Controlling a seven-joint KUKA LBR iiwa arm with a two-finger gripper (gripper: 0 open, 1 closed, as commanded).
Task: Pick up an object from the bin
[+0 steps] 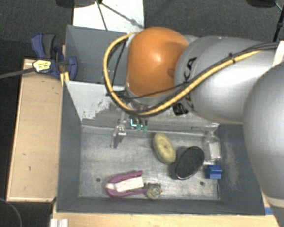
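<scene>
At the upper middle of the frame, under the orange wrist cover, your end effector sits low near the back wall of the grey bin, over bare bin floor. You cannot tell whether it is released or clenched, because the cover and the arm hide most of it.

Progress: judge the pick as not yet made. Every thing you can see lies flat on the bin floor and none is lifted. What is left, by this reading, is the whole grasp: settle on one thing, close on it, raise it clear.

Nearest candidate: the yellowish oval piece, lower right of the end effector, near it but apart.
- Look: dull yellow, flattened, with a darker dimple near its middle. Its long axis runs from upper left to lower right.
- Neighbour: a black oval disc lies just beside it on the right; you cannot tell whether they touch.

Other things:
- A small blue block is right of the disc.
- A purple-and-white piece lies well apart at the lower left of the bin.
- A small round greenish thing sits at the right end of the purple-and-white piece.
</scene>
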